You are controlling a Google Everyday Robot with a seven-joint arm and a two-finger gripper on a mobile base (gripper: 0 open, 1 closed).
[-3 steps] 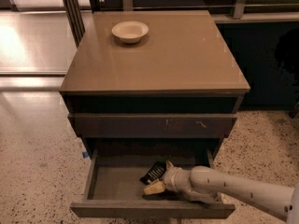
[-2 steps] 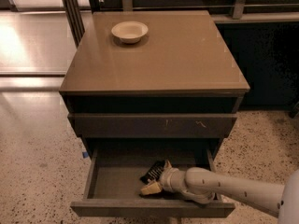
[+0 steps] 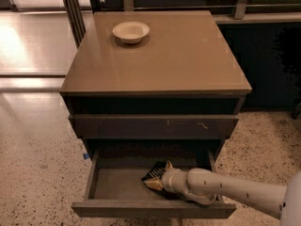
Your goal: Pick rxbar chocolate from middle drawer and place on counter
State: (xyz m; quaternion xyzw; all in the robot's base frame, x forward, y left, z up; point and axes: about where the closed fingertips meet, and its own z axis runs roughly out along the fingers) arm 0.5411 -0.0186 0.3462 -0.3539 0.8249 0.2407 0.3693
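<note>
The rxbar chocolate is a small black bar lying on the grey floor of the middle drawer, which is pulled out at the bottom of the cabinet. My gripper reaches into the drawer from the right, low over the bar. Its tan fingers stand apart, one on each side of the bar, whose right end is hidden behind the gripper. The tan counter forms the top of the cabinet.
A cream bowl sits at the back left of the counter. A closed drawer front with pale scratches overhangs the open drawer. Speckled floor lies on both sides of the cabinet, and dark furniture stands at the right.
My gripper has slid a little to the left inside the drawer and now straddles more of the bar. The bar, the drawer and the bowl have not moved.
</note>
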